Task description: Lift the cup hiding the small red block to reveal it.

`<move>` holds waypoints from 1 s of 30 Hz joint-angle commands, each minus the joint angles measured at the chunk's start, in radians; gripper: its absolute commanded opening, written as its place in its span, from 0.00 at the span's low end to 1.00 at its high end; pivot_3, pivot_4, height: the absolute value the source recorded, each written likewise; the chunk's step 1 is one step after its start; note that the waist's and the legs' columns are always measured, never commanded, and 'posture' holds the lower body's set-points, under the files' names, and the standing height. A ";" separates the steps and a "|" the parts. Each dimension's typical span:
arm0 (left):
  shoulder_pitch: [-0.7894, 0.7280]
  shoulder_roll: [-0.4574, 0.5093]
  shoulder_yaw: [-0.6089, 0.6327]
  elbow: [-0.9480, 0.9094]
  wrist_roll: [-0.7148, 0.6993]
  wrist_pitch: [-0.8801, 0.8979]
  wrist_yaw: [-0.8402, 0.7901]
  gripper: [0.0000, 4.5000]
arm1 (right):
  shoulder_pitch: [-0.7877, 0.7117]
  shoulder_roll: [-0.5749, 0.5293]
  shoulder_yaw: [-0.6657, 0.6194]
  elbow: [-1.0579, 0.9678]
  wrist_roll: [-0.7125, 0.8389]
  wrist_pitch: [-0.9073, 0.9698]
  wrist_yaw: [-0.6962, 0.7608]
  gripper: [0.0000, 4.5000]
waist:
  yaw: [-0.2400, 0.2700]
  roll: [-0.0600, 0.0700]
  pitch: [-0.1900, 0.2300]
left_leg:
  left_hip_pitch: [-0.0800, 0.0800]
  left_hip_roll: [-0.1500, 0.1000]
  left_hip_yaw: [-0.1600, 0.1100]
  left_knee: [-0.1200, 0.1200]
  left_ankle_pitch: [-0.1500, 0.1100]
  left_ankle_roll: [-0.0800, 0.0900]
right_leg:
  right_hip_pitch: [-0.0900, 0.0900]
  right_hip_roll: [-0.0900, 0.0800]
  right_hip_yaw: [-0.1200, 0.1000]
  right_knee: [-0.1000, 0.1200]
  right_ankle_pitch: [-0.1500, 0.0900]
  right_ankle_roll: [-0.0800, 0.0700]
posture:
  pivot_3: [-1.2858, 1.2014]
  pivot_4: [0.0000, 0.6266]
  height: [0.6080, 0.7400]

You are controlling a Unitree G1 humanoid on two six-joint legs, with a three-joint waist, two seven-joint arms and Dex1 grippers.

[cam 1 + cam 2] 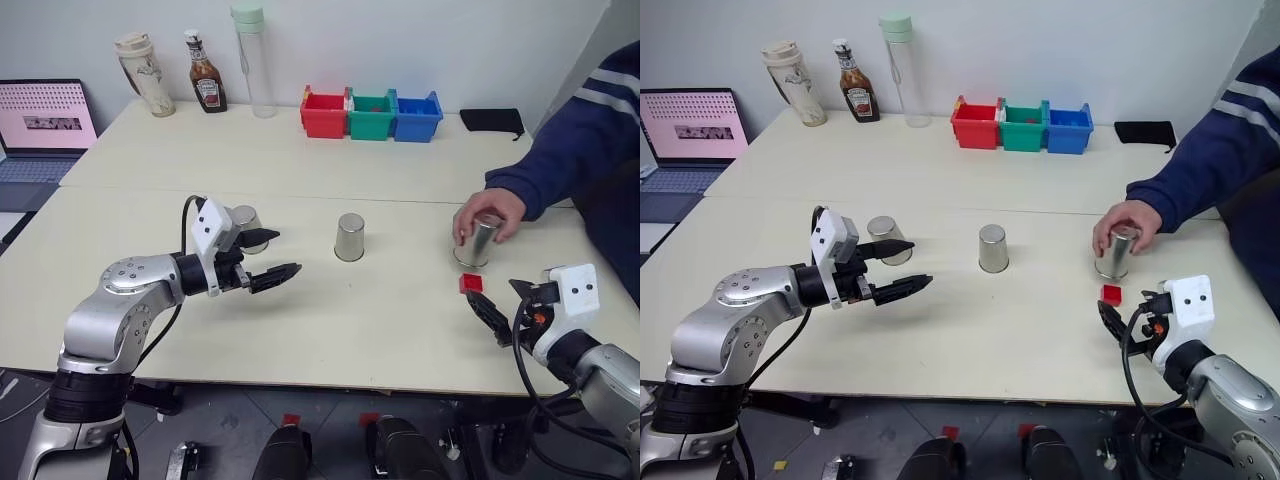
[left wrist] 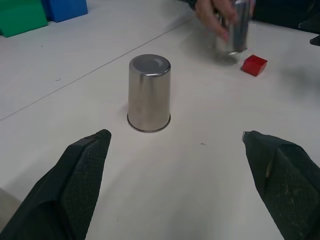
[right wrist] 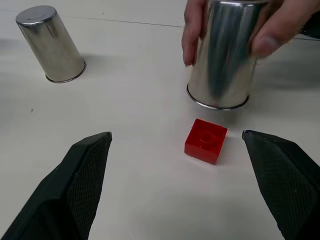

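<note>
Upturned cup (image 3: 220, 60) in person's hand (image 1: 487, 214); red block (image 3: 205, 140) uncovered

You have a pale table (image 1: 300, 330) with three upturned metal cups: left cup (image 1: 247, 227), middle cup (image 1: 350, 238), right cup (image 1: 479, 243) under a person's hand (image 1: 487, 212). The small red block (image 1: 471, 283) lies bare just beside the right cup. Along the far edge stand a tumbler (image 1: 143, 73), sauce bottle (image 1: 205, 86), clear bottle (image 1: 254, 59), three bins (image 1: 371, 114) and a black pouch (image 1: 492, 121).

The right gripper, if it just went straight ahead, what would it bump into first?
Probably the cup in the person's hand. The small red block lies bare on the table, lower than the open fingers of the right gripper, with the cup a person's hand holds just behind it.
</note>
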 commanded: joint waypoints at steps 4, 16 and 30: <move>0.008 0.005 0.018 -0.029 -0.014 -0.012 -0.007 1.00 | -0.008 -0.004 -0.030 -0.014 0.014 -0.008 -0.006 0.99 | 0.000 0.000 0.000 | 0.000 0.000 0.000 0.000 0.000 0.000 | 0.000 0.000 0.000 0.000 0.000 0.000 | 0.52 0.24 1.00; -0.009 0.002 0.003 -0.018 -0.009 -0.018 -0.021 1.00 | 0.007 0.010 -0.039 -0.023 0.026 -0.007 -0.022 0.99 | 0.000 0.000 0.000 | 0.000 0.000 0.000 0.000 0.000 0.000 | 0.000 0.000 0.000 0.001 0.000 0.000 | 0.52 0.24 1.00; -0.009 0.008 0.005 -0.015 0.003 -0.023 -0.028 1.00 | -0.010 0.012 -0.023 -0.006 0.015 -0.018 -0.024 0.99 | 0.000 0.000 0.000 | 0.002 0.000 0.001 0.001 0.000 0.000 | 0.000 0.000 0.000 0.003 0.000 0.000 | 0.52 0.24 1.00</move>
